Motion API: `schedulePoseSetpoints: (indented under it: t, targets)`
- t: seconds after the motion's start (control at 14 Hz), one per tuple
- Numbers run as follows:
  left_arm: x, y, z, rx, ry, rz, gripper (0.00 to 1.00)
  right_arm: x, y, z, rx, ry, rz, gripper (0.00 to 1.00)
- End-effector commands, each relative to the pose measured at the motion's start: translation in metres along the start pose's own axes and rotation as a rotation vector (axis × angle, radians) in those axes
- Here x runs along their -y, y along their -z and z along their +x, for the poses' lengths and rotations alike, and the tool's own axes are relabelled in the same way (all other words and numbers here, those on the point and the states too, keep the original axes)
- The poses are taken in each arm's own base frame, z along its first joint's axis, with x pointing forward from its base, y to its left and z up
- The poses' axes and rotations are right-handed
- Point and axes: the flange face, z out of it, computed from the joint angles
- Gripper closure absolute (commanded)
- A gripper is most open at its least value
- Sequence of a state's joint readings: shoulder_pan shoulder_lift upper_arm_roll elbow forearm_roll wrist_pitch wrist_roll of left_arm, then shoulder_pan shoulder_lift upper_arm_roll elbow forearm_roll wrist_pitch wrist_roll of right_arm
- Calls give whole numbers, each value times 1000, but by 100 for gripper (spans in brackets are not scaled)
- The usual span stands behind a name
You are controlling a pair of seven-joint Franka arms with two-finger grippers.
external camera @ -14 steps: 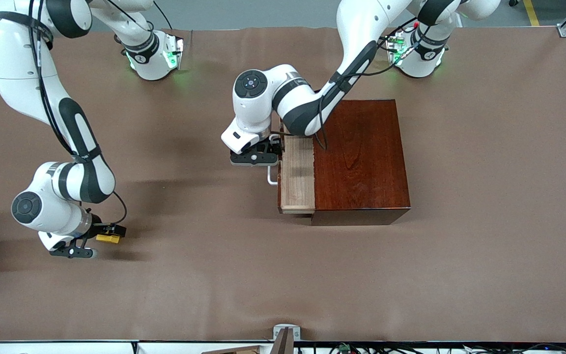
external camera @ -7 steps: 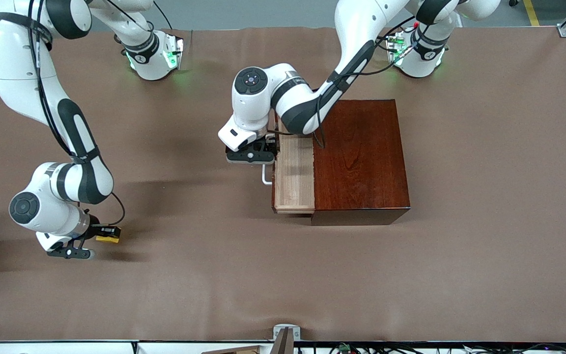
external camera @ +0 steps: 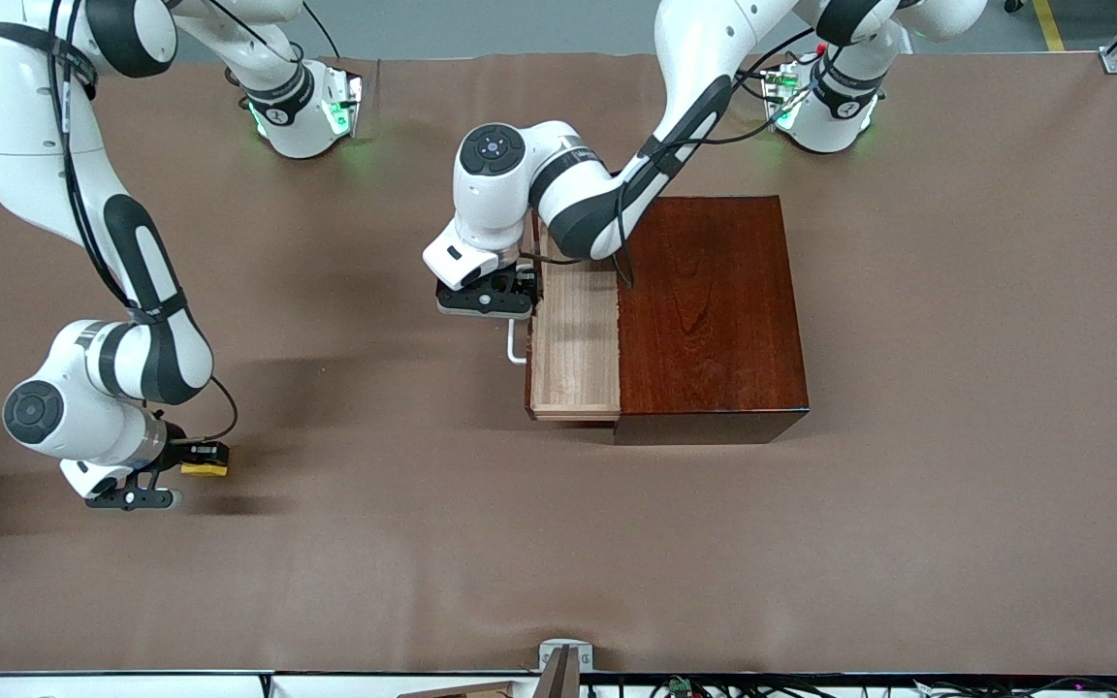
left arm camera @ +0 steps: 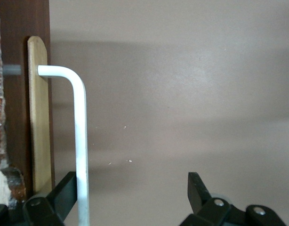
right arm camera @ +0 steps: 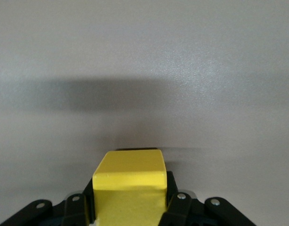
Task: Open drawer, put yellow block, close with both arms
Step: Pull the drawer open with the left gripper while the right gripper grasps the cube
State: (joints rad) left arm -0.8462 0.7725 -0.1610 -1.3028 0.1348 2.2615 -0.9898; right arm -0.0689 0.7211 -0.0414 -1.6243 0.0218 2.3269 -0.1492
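The yellow block (right arm camera: 129, 181) sits clamped in the right gripper's (external camera: 192, 460) jaws over the surface (external camera: 558, 543), as the right wrist view shows. The drawer (external camera: 573, 339) stands partly open; the left gripper (left arm camera: 135, 197), jaws apart, straddles its handle (left arm camera: 78, 141).

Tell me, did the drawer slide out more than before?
Yes. The drawer has slid farther out of the wooden box, toward the right arm's end of the table, with the left gripper at its handle.

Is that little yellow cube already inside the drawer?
No, the yellow block sits clamped in the right pincer, away from the drawer.
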Motion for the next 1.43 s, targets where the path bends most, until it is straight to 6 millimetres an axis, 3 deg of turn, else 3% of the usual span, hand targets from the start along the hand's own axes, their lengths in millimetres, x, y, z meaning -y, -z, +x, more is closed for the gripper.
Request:
schedulePoseSetpoints:
  t: [0.0, 0.14, 0.5, 0.93, 1.14, 1.36]
  targets:
    - [-61, -4, -51, 0, 4, -210, 0, -16, 35, -4, 8, 96, 16, 100]
    - [-69, -1, -58, -9, -6, -235, 0, -19, 54, -5, -2, 151, 16, 100]
    - [-75, 9, -58, -36, 0, -285, 0, 4, 95, 0, -48, 322, 20, 100]
    - [-66, 22, -45, -27, 30, -237, 0, 12, 142, 1, -118, 790, -15, 100]
    - [-53, 46, -28, -28, 40, -163, 0, 20, 157, 2, -111, 972, -13, 100]
    - [-37, 85, -10, -27, 63, -117, 0, 33, 167, 5, -95, 1157, -6, 100]
